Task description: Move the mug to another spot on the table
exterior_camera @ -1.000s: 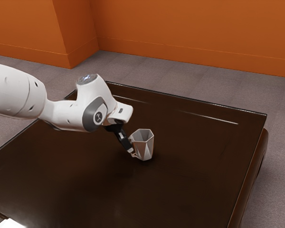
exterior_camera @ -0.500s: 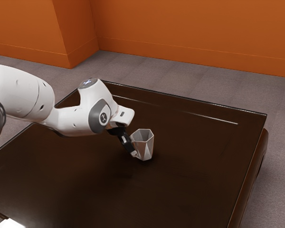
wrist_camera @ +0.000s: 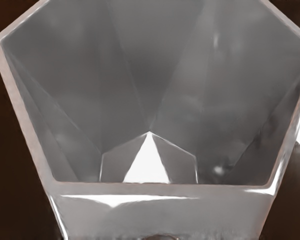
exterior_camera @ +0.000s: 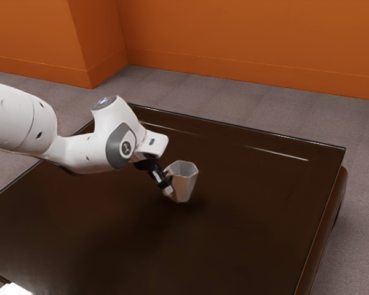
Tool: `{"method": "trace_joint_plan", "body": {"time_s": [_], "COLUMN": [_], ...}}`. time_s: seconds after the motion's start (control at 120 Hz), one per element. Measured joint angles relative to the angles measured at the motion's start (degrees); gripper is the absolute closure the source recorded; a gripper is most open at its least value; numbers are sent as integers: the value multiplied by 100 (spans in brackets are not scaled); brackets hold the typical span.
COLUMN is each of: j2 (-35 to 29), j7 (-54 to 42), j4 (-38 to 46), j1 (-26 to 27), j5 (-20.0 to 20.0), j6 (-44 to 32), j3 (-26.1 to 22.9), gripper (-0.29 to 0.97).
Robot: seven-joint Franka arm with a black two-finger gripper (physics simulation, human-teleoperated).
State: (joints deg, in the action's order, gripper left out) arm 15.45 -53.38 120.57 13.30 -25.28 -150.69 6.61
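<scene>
The grey faceted mug (exterior_camera: pixel 183 179) is gripped on its arm-side wall by the black pincer (exterior_camera: pixel 162 182), which is closed on it. The mug is held tilted near the middle of the dark bench (exterior_camera: pixel 264 203). Whether its base touches the bench cannot be told.

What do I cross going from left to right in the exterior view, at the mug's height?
White arm → gripper → grey mug → bare stretch of the dark table → grey floor.
</scene>
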Motion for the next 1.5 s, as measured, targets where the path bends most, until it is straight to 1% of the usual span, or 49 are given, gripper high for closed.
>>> {"method": "trace_joint_plan", "body": {"time_s": [0.1,0.208,0.3,0.333,0.408,0.458,0.542,0.642,0.708,0.833,0.892,1.075,1.208,1.433,1.458,1.5], "j2": [-556,-1197,-1446,-1471,-1492,-1495,-1472,-1406,-1347,-1140,-1087,-933,-664,-455,-444,-425], "j7": [39,85,90,42,-188,-363,-661,-1035,-1271,-1654,-1807,-2203,-2422,-2695,-2719,-2756], "j4": [686,1665,2200,2326,2438,2452,2459,2472,2473,2420,2388,2177,1968,1840,1834,1828], "j1": [-12,-6,-14,4,175,217,194,233,102,-370,-471,-351,-357,-352,-345,-346], "j5": [-2,-32,-104,-323,-1058,-1400,-1751,-1975,-2054,-2129,-2148,-2210,-2221,-2259,-2266,-2281], "j6": [-76,-272,-610,-758,-1045,-1212,-1462,-1663,-1754,-1914,-1981,-2096,-2123,-2129,-2128,-2114], "j3": [2,36,92,130,341,422,481,686,758,781,772,754,706,682,682,683], "gripper": [67,73,76,77,78,79,79,79,79,79,78,75,76,74,72,61]}}
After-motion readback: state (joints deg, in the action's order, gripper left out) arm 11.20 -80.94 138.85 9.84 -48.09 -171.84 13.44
